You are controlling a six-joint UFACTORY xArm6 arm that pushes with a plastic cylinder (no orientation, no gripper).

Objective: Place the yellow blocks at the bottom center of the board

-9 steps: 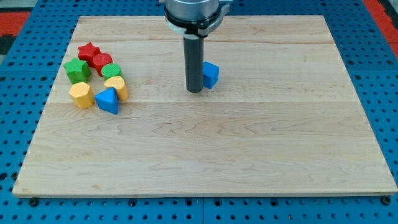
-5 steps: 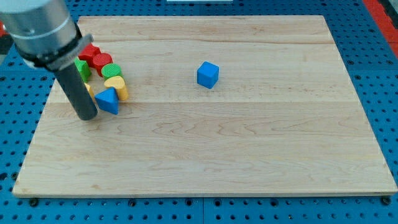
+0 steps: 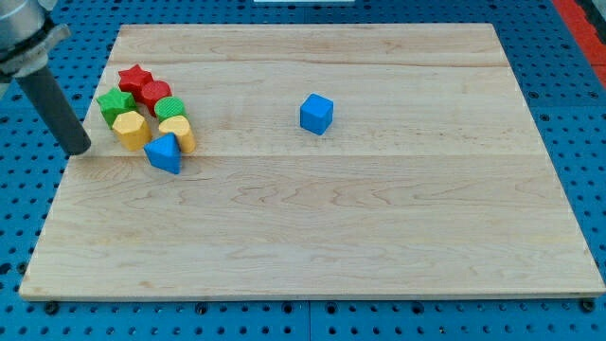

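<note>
Two yellow blocks lie in a cluster at the board's upper left: a yellow hexagon (image 3: 131,129) and a yellow heart-like block (image 3: 178,133). My tip (image 3: 78,150) rests at the board's left edge, left of the yellow hexagon, with a small gap between them. The hexagon touches the green star (image 3: 116,103) and lies next to the blue triangular block (image 3: 165,153). The yellow heart sits under the green round block (image 3: 170,108).
A red star (image 3: 135,78) and a red round block (image 3: 155,94) top the cluster. A blue cube (image 3: 316,114) stands alone at the board's upper middle. The wooden board (image 3: 379,237) lies on a blue pegboard.
My tip swung from beside the blue cube to the cluster, then to the left edge. The yellow hexagon shifted up and right, closer to the other blocks.
</note>
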